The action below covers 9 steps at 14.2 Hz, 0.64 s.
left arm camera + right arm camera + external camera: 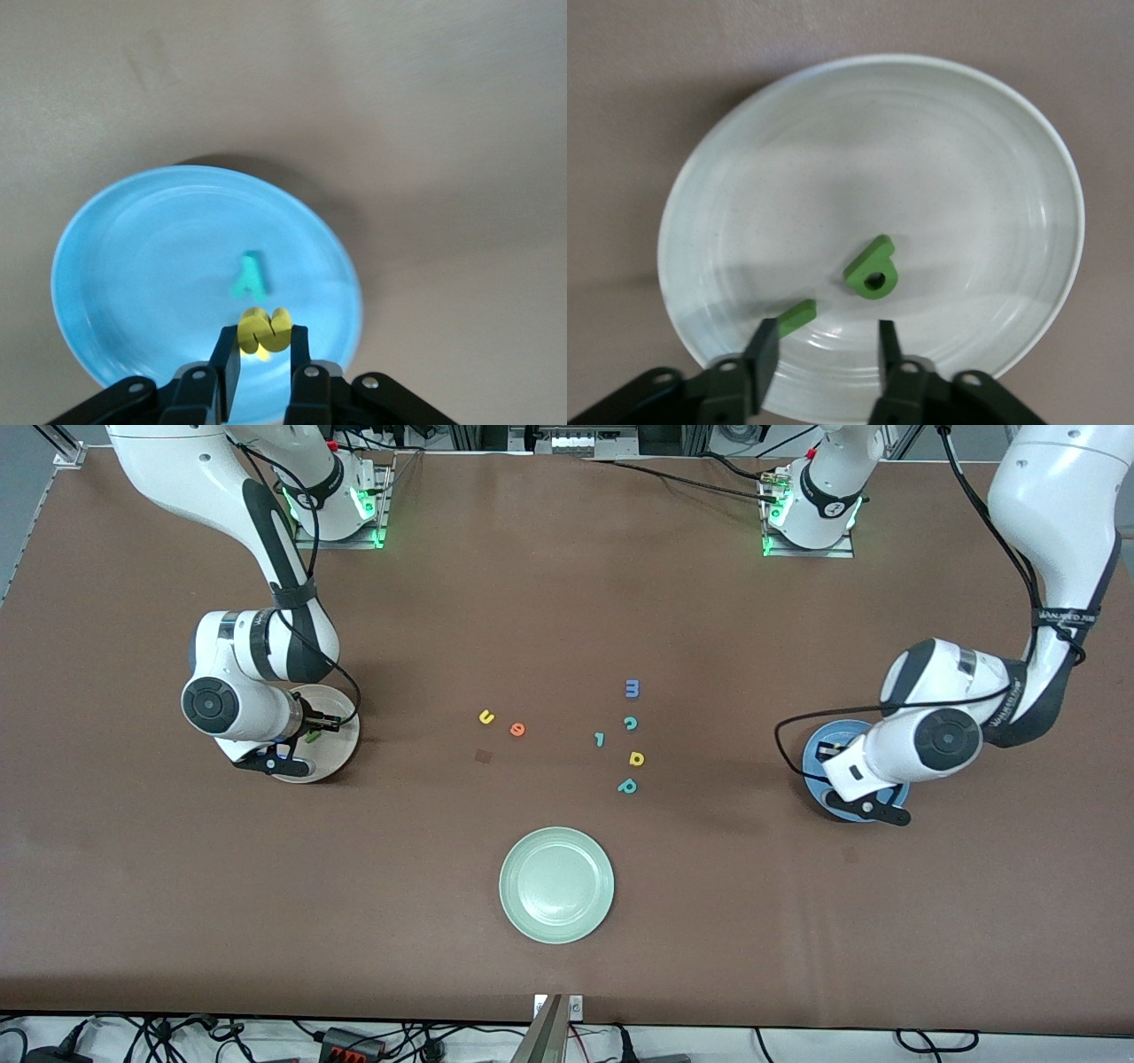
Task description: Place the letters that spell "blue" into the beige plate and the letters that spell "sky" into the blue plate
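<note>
Green b [871,268] in beige plate [1010,159], right hand [822,354] spread, left hand [264,359] pinching yellow letter [266,328]

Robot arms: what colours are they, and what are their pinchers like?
Both arms are glossy white with dark grey joint bands, round grey caps and black cables looping alongside. Green lights glow at their bases. The left gripper and right gripper each have two flat black fingers.

Brown table top [567,602]: matt, cloth-like. Blue plate [133,266] & beige plate [966,159]: glossy glazed, smooth. Pale green plate [556,884]: faint sheen. Green b [872,268]: matt foam. Arm shells: glossy white plastic.
</note>
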Each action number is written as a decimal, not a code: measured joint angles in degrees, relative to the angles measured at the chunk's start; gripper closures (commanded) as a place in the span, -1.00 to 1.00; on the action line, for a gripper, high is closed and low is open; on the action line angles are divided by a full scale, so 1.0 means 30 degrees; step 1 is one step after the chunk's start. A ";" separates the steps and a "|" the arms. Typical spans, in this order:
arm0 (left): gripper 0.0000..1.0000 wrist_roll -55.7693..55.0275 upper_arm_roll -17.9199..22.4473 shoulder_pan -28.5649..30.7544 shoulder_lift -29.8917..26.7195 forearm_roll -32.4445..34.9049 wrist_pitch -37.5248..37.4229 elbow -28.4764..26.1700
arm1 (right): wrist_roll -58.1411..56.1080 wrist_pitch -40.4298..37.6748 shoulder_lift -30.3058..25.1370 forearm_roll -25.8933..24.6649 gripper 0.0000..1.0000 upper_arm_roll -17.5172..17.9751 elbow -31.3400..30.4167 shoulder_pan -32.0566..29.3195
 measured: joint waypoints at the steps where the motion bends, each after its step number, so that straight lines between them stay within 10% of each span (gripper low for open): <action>1: 0.20 0.0683 0.0064 0.0462 0.0355 0.0001 0.0204 0.0012 | -0.0001 -0.0098 -0.0018 0.0000 -1.00 0.0011 0.0261 0.0028; 2: -0.88 0.1064 0.0076 0.0821 0.0601 0.0002 0.0308 0.0047 | 0.0000 -0.0420 -0.0048 0.0005 -1.00 0.0044 0.0662 0.0090; 9: -1.00 0.1299 -0.0108 0.0938 0.0732 0.0003 0.0374 0.0508 | 0.0386 -0.1253 -0.0096 0.1961 -1.00 0.0333 0.2646 0.3527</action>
